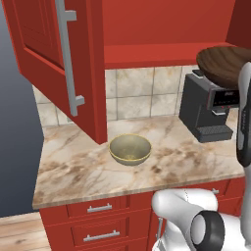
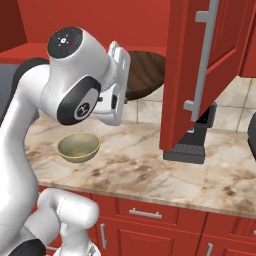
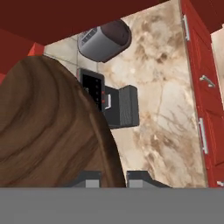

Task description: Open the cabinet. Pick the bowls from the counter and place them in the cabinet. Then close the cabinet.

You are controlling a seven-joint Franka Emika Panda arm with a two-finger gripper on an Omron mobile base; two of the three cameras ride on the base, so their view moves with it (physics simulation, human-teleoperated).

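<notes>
Hand view looks past the dark brown wood-grained bowl (image 3: 48, 127), which fills the left side of the picture; its rim runs down between the two finger tips of the gripper (image 3: 113, 177), and the gripper is clamped on that rim. No brand, label or writing can be read on the bowl; the dark panel of the coffee machine (image 3: 109, 103) beyond it shows only small red marks, too small to read. In the left base view the same bowl (image 1: 224, 64) is lifted clear of the desk (image 1: 73, 171), at the height of the cabinet (image 1: 162, 34) floor, just above the coffee machine (image 1: 206, 110). It is round, so it has no long axis; seen from the side, its rounded underside faces down and its rim sits roughly level, tilted slightly. In the right base view it (image 2: 145, 75) sits just beyond the arm's wrist, in front of the open cabinet (image 2: 90, 22).

The olive-tan bowl (image 1: 130, 149) stands upright on the desk, mouth up, well apart from the coffee machine, and just beside the lower edge of the open left door (image 1: 63, 59). That door's long silver handle (image 1: 68, 63) runs vertically. A rounded grey toaster (image 3: 105, 40) lies on the desk beyond the coffee machine. Red drawers (image 1: 100, 223) with short horizontal handles sit under the desk.
</notes>
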